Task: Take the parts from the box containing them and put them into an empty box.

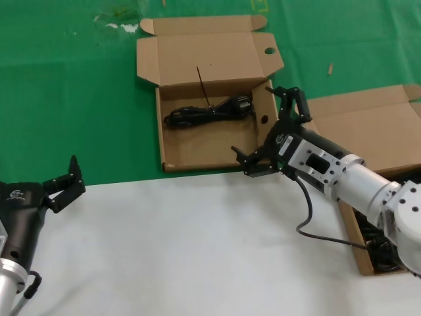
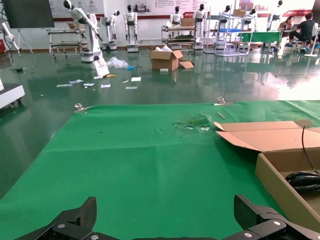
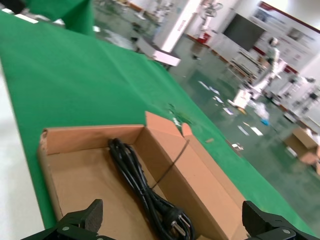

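The box (image 1: 172,135), with a round hole in its lid flap, lies open on the green cloth and holds one black power cord (image 1: 209,112) along its far side. My right gripper (image 1: 266,127) hovers open over that box's right wall, nothing between its fingers. In the right wrist view the cord (image 3: 135,170) lies below the open right gripper (image 3: 171,209), inside the box (image 3: 75,137). The box containing the parts (image 1: 368,125) sits at the right, and my right arm hides most of the dark cords (image 1: 383,249) in it. My left gripper (image 1: 68,181) waits open at the lower left.
A white tabletop (image 1: 197,250) fills the foreground and green cloth (image 1: 66,99) lies behind it. My right arm's own black cable (image 1: 308,220) loops over the white surface. The left wrist view shows the left gripper (image 2: 165,206) over bare cloth, with the holed box's wall (image 2: 277,185) off to one side.
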### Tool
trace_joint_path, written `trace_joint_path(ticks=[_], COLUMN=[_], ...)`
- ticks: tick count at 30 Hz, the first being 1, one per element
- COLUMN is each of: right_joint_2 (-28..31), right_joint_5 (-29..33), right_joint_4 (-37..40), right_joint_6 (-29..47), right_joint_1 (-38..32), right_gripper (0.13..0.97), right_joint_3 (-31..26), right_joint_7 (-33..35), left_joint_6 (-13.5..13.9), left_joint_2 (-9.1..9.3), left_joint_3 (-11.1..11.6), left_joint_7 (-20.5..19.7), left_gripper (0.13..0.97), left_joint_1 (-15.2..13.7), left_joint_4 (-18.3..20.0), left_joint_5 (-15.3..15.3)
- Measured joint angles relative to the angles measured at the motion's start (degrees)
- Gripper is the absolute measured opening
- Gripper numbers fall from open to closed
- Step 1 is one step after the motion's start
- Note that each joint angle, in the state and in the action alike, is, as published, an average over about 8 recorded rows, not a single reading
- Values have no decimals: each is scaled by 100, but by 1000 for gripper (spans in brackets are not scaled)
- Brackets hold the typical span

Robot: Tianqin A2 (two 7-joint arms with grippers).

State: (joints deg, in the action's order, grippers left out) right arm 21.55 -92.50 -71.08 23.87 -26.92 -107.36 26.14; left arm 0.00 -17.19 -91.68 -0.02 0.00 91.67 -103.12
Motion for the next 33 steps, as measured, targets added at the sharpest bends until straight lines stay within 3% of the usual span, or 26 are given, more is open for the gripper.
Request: trace_joint_path(ticks=[33], right_joint_2=[-300], right_joint_5=[-731], right_joint_4=[-1417], right_joint_6=[-1641], right_joint_1=[1851], right_gripper=[966], right_joint_3=[1078], right_joint_7=[-1797], left_joint_6=[0], left_joint_2=[0], left_joint_3=[0], left_joint_7=[1], left_gripper=[966], left_joint_1=[0], left_joint_4=[0], left_joint_5=[-1])
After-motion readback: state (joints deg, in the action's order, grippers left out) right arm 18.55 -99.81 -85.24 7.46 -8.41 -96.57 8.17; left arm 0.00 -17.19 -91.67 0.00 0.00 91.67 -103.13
